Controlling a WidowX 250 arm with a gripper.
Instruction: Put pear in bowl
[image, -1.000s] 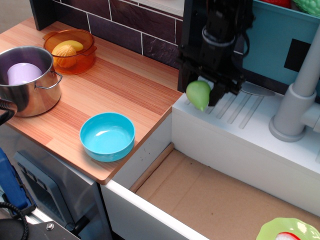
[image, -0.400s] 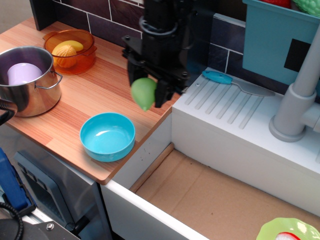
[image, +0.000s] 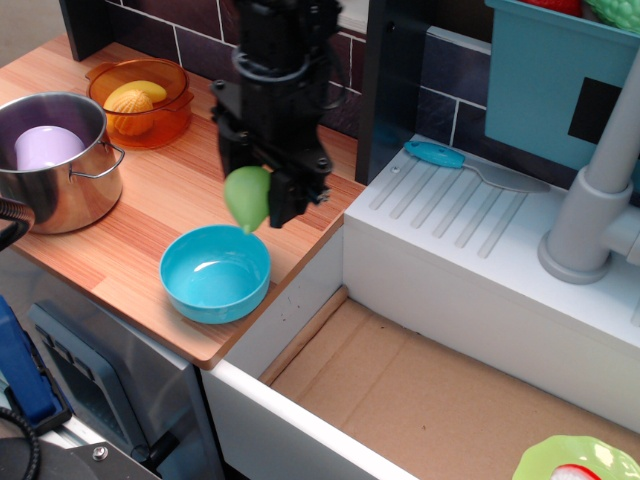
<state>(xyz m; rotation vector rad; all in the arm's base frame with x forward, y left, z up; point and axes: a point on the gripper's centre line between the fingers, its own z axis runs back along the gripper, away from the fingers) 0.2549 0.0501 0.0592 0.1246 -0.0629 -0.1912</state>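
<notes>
My gripper (image: 252, 198) is shut on the pear (image: 245, 197), a small light-green toy fruit held with its tapered end down. It hangs in the air just above the far right rim of the bowl (image: 215, 272), a round light-blue bowl standing near the front edge of the wooden counter (image: 200, 170). The bowl has nothing in it. The black arm rises behind the pear and hides part of the back wall.
A steel pot (image: 55, 160) with a purple thing inside stands at the left. An orange handled bowl (image: 140, 100) with yellow-orange fruits sits at the back left. A white sink unit (image: 480, 260) with a blue-handled knife (image: 440, 156) and grey faucet (image: 595, 215) is on the right.
My gripper has carried the pear to the left, from over the sink's drainboard, across the counter edge, to just above the light-blue bowl. It has also risen a little.
</notes>
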